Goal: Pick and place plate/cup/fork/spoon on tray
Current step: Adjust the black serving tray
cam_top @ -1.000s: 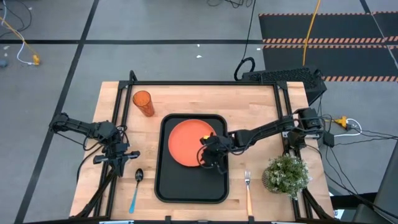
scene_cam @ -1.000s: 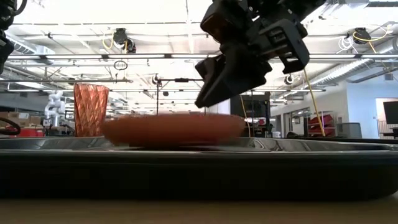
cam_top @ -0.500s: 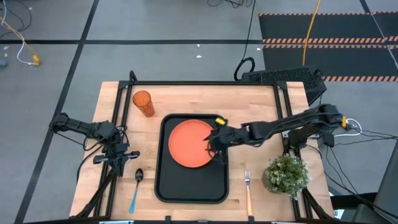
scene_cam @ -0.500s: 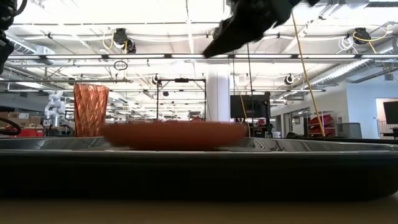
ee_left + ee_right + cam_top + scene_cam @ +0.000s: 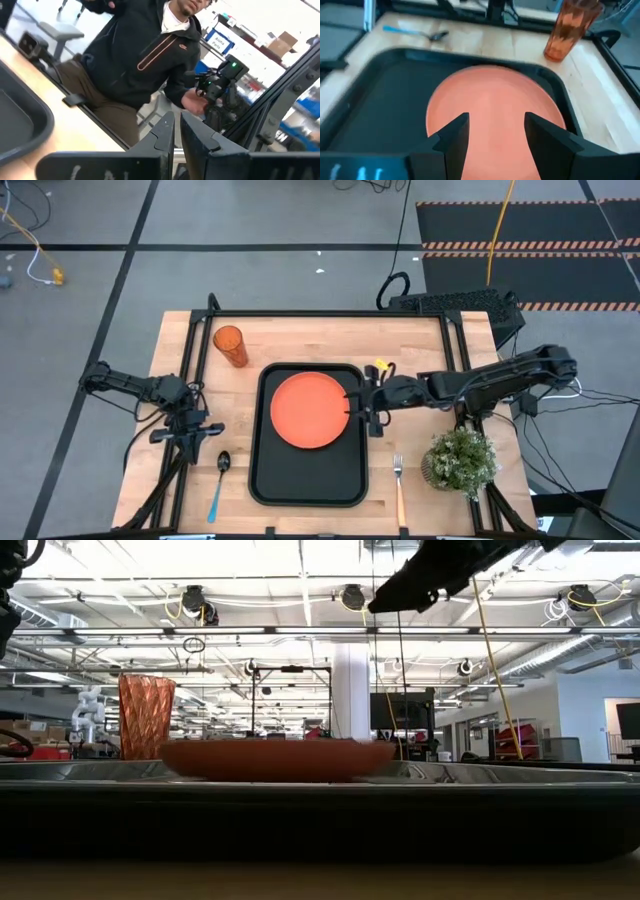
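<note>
Looking straight down, high view:
- Tray: the tray (image 5: 308, 480) is seen at the table's centre, its far half taken up by the plate (image 5: 311, 410), which lies flat inside the rim.
- Right gripper: the right gripper (image 5: 371, 402) is held at 3 o'clock of the plate, over the tray's right rim, nothing between its fingers.
- Cup: the cup (image 5: 230, 345) is stood on the wood at 10 o'clock of the tray, apart from it.
- Spoon: the spoon (image 5: 219, 483) is laid at 9 o'clock of the tray's near half.
- Fork: the fork (image 5: 399, 484) is laid at 3 o'clock of that half, just beside a potted plant (image 5: 459, 459).
- Left gripper: the left gripper (image 5: 190, 442) is parked near the table's left edge, just left of the spoon's bowl.

Low view:
- Plate: shown resting level in the tray, with the cup upright behind at 9 o'clock.

Left wrist view:
- Fingers: the left fingers (image 5: 165, 135) are drawn nearly together, empty; a seated person (image 5: 135, 65) is seen beyond the table.

Right wrist view:
- Fingers: the right fingers (image 5: 454, 137) are partly open above the plate.
</note>
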{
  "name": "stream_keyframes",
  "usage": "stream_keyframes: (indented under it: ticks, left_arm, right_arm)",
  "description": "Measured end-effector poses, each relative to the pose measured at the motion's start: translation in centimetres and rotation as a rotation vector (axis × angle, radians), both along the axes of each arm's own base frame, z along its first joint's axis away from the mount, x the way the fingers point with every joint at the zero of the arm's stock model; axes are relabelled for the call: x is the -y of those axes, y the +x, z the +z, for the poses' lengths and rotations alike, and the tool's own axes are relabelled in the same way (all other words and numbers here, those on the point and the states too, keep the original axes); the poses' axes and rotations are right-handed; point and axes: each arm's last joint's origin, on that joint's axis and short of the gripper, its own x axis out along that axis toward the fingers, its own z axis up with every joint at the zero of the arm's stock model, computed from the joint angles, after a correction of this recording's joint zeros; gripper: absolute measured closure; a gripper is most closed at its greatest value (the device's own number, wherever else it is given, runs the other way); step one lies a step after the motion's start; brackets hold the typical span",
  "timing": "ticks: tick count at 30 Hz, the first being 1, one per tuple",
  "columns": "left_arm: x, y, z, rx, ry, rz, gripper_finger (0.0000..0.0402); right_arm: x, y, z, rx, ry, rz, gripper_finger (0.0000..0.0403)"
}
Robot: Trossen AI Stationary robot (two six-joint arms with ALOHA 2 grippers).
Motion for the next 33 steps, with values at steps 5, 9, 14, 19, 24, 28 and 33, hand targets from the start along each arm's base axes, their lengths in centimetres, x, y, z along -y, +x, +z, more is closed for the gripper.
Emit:
stream_keyframes:
  ticks: [5,9,14,19,24,28,33]
  left_arm:
    - [0.0,0.0,0.0,-0.061,-0.018,0.002,0.0369]
    - [0.0,0.0,0.0,-0.039,-0.011,0.003,0.0369]
    - [0.0,0.0,0.0,-0.003,-0.001,0.008,0.0369]
    - [-0.2,0.5,0.4,0.323,0.094,0.207,0.0369]
    - [-0.9,1.0,2.2,0.537,0.080,0.594,0.0369]
    - [-1.4,1.1,3.0,0.582,0.036,0.770,0.0369]
    - [-1.4,1.0,3.2,0.593,0.019,0.785,0.0369]
  right_arm:
    - [0.1,-0.4,-1.1,-0.027,0.000,-0.002,0.0218]
    - [0.2,-0.6,-1.7,-0.045,-0.004,-0.006,0.0218]
    - [0.4,-0.6,-1.7,-0.033,-0.002,-0.015,0.0218]
    - [0.4,-0.4,-1.3,0.013,0.010,-0.011,0.0218]
    - [0.4,-0.4,-1.3,0.012,0.009,-0.012,0.0218]
    - [0.4,-0.4,-1.3,0.011,0.009,-0.012,0.0218]
    - [0.4,-0.4,-1.4,0.003,0.015,-0.016,0.0218]
